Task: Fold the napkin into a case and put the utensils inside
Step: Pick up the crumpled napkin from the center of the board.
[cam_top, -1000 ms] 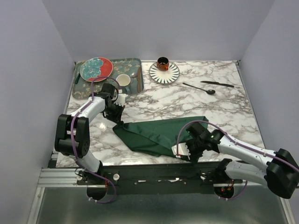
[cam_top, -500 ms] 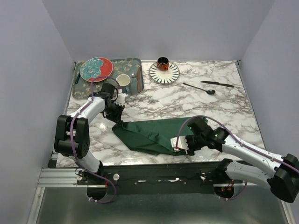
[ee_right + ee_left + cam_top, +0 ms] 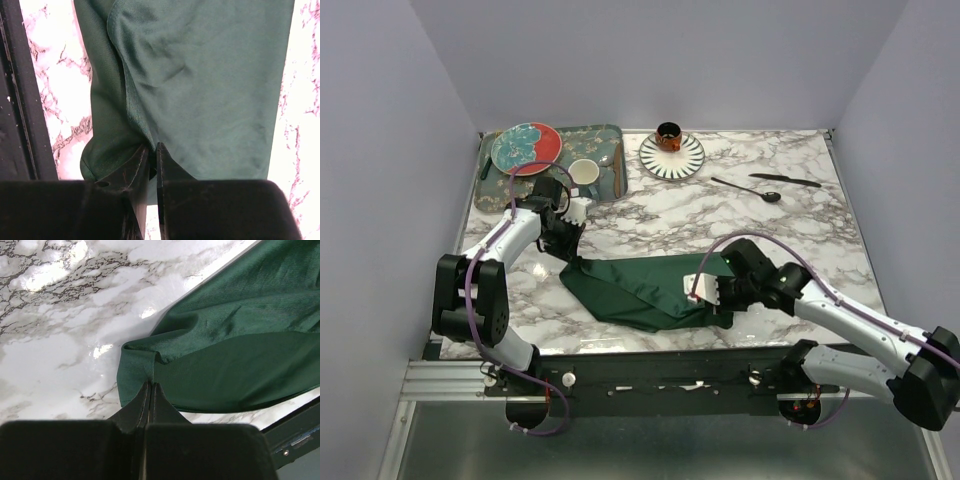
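Left fingers (image 3: 136, 409) pressed together, no gap, pinching a hemmed corner of the napkin (image 3: 240, 355). Right fingers (image 3: 175, 175) nearly closed, a thin slit between them, clamped on a bunched fold at the napkin's (image 3: 200, 75) other end. The napkin is dark green soft cloth with a fine ribbed weave and slight sheen, doubled over in loose layers, with a rumpled ridge just past the left fingers and a rolled edge on the side toward 9 o'clock in the right wrist view. From above, the napkin (image 3: 640, 285) is a long lopsided shape at 6 o'clock on the table (image 3: 800, 230), close to the near edge. The left fingers (image 3: 570, 252) hold its 9 o'clock tip and the right fingers (image 3: 705, 292) its 3 o'clock end. Table is glossy white marble with grey-brown veining and glare spots. The right wrist body covers part of the cloth, so its true outline there is hidden, and the layer count is unclear. The utensils (image 3: 785, 180) lie at 2 o'clock, two slim dark pieces side by side and well apart from the napkin; one has a rounded shiny tip, but its type is too small to tell. At 11 o'clock is a patterned tray (image 3: 612, 132) holding a red-and-teal plate (image 3: 525, 147) and a white cup (image 3: 584, 172). At 12 o'clock is a striped round plate (image 3: 690, 160) with a dark orange cup (image 3: 668, 134) on it. Purple cables loop over both arms.
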Tool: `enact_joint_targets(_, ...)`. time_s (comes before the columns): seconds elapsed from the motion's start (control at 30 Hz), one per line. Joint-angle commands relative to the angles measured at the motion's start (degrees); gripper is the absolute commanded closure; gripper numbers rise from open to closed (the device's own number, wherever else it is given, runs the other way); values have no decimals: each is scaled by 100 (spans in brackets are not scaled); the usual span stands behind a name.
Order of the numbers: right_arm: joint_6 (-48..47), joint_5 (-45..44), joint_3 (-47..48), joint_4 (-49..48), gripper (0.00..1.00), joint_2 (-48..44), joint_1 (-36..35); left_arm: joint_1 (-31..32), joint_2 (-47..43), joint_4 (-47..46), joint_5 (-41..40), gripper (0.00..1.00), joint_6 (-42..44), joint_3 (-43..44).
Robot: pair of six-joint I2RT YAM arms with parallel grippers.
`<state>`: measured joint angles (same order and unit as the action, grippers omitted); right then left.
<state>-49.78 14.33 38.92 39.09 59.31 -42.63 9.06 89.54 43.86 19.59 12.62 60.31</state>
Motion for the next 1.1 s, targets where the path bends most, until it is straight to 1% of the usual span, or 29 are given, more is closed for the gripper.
enact_joint_targets(0.0, 241, -18, 239, -103, 77, 221, 36, -36, -94, 62, 53, 100, 48, 51)
enact_joint_targets(0.03, 258, 8, 265, -112, 73, 361, 36, -36, -94, 44, 53, 100, 47, 59)
enact_joint_targets(0.13, 302, 96, 345, -173, 68, 528, 36, -45, -94, 44, 71, 100, 56, 51)
enact_joint_targets(0.37, 425, 421, 617, -262, 66, 906, 36, -36, -68, 18, 62, 100, 82, -2)
enact_joint_targets(0.47, 408, 675, 758, -130, 61, 1047, 36, -36, -24, 0, 71, 100, 82, 24)
enact_joint_targets(0.53, 364, 729, 793, -7, 60, 1214, 27, -36, 2, 0, 62, 100, 82, 42)
enact_joint_targets(0.7, 171, 598, 732, -7, 65, 1495, 27, -45, 29, 0, 62, 100, 100, 59)
enact_joint_targets(1.0, -93, 475, 380, 28, 62, 1645, 36, -36, 64, 0, 80, 100, 109, 42)
enact_joint_targets(1.07, -102, 440, 336, -15, 79, 1637, 36, -45, 73, 9, 88, 100, 109, 51)
